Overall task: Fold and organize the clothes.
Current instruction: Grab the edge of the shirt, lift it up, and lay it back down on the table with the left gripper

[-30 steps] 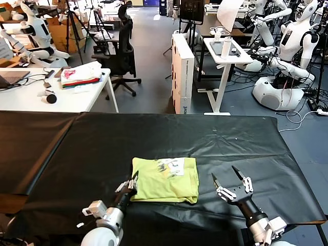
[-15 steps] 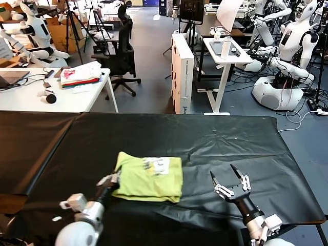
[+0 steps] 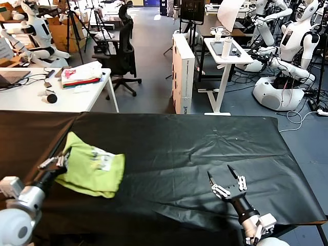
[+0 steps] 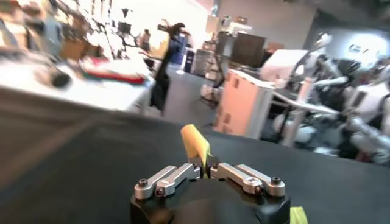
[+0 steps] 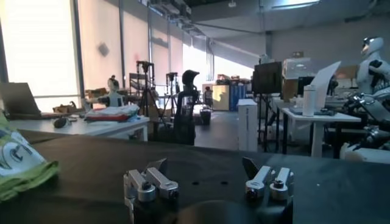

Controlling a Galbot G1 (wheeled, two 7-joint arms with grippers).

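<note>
We find the right gripper (image 3: 226, 181) idle at the near right, jaws wide and empty; the left gripper (image 3: 55, 162) pinches the folded T-shirt (image 3: 93, 165) at the black table's (image 3: 205, 143) left, having dragged it from centre; release and tidy placement should follow.

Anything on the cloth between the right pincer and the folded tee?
Nothing visible. Bare black table cover lies between the open right pincer and the folded lime T-shirt, which the left pincer grips at its edge.
</note>
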